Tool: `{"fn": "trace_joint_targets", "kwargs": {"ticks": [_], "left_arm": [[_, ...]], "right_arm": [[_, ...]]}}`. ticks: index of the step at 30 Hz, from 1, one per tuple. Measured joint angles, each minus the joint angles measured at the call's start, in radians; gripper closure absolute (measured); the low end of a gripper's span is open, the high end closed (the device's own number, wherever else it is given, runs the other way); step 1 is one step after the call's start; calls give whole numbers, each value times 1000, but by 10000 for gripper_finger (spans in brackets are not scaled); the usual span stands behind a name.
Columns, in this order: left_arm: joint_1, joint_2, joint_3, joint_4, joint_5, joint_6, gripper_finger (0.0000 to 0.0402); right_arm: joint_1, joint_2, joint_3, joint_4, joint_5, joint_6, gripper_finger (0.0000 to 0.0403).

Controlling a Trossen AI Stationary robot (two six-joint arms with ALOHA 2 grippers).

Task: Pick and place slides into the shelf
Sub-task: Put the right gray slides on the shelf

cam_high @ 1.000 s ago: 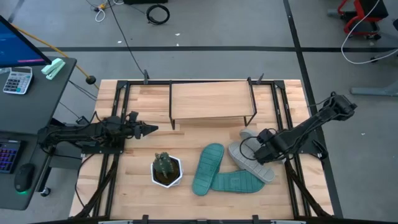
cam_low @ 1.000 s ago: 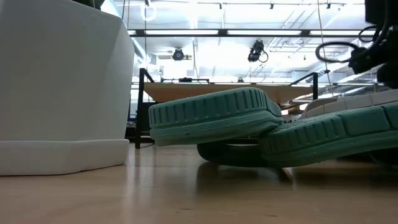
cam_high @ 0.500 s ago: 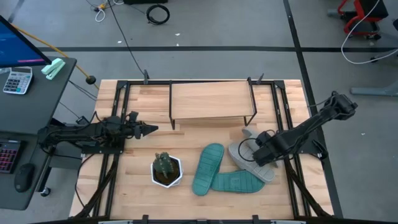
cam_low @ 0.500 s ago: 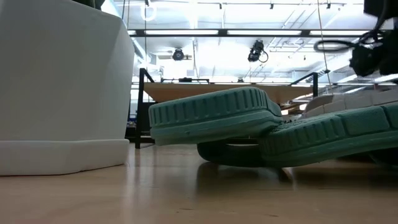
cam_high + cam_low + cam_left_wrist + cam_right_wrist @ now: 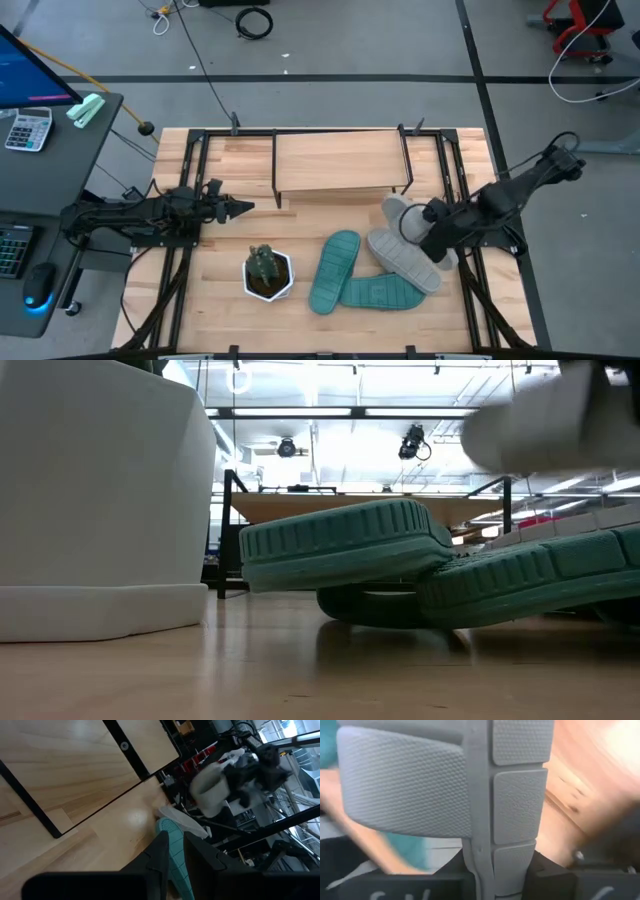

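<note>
My right gripper (image 5: pixel 421 226) is shut on a light grey slide (image 5: pixel 398 213) that hangs in the air near the table's right side, in front of the shelf's right end; the low view shows this slide (image 5: pixel 540 425) high up and blurred. The other grey slide (image 5: pixel 405 258) lies on the table, its near end against a teal slide (image 5: pixel 381 292). The second teal slide (image 5: pixel 333 268) leans on that one. The shelf (image 5: pixel 340 160) stands at the far middle of the table. At the left side my left gripper (image 5: pixel 245 207) is nearly shut with nothing in it. My right gripper pinches the grey slide's sole by one long edge (image 5: pixel 482 847) beside the strap (image 5: pixel 405 785), one finger (image 5: pixel 452 870) on each face of the sole. The fingers come from above, slanting steeply down. The slide is lifted clear of the table and of the other slides.
A small plant in a white pot (image 5: pixel 267 272) stands at the near left of the teal slides. Black frame rails (image 5: pixel 455 180) run along the table's left and right sides. Bare wood lies between the shelf and the pot.
My right gripper has risen and tipped to point more steeply down, taking one grey slide with it. That slide lay beside the other grey one and now hangs clear above the table. The other slides have stayed where they were.
</note>
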Motion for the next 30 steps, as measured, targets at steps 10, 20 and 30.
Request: {"fn": "trace_joint_targets", "kwargs": {"ticks": [10,20,30], "left_arm": [[0,0,0,260,-28,66,341],[1,27,156,347,-208,192,329],[1,307,415,344,-232,208,251]], "right_arm": [[-206,19,322,111,283,-263,336],[-537,100,387,399,87,-590,336],[-726,281,386,738,-242,-671,336]]}}
